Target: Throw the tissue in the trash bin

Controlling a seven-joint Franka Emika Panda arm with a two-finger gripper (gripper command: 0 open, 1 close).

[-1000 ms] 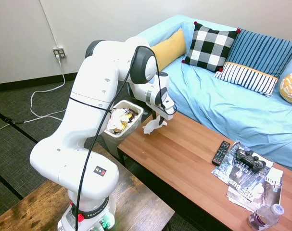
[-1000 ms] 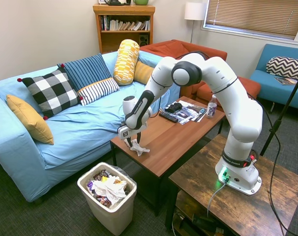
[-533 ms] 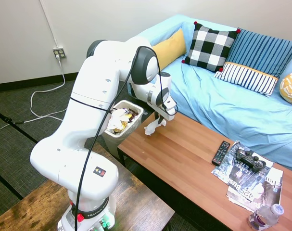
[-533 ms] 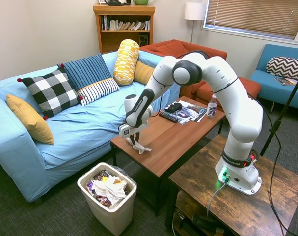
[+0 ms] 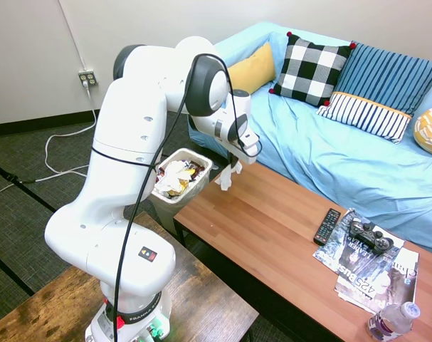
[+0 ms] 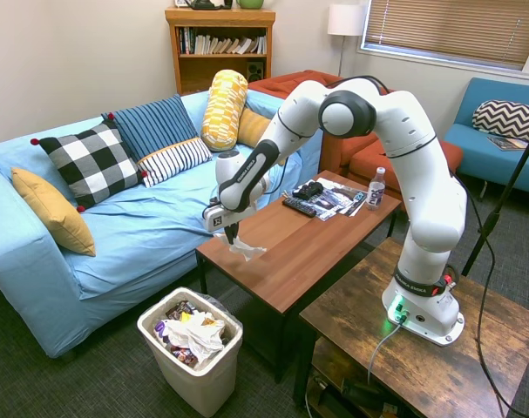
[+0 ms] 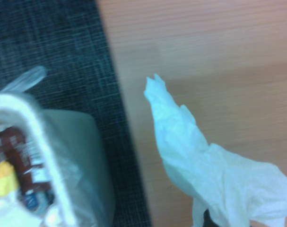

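Gripper: the gripper is pointed downward above the near-sofa end of the coffee table, its fingers pinched on the top of the tissue.
Tissue: the crumpled white paper is seen hanging from the fingers, lifted off the table top; in the first exterior view the tissue is seen just over the table's end, beside the bin. In the wrist view the tissue is shown against the wooden surface near the table's edge.
Trash bin: the white trash bin is stood on the dark carpet off the end of the table, below the level of the table top. It is filled with crumpled papers and coloured wrappers. In the first exterior view the trash bin is partly hidden by the arm.
Table: a remote control, a game controller resting on magazines, and a water bottle are seen at the far end, well apart from the gripper.
Sofa: a blue sofa with cushions is placed along the table's long side.
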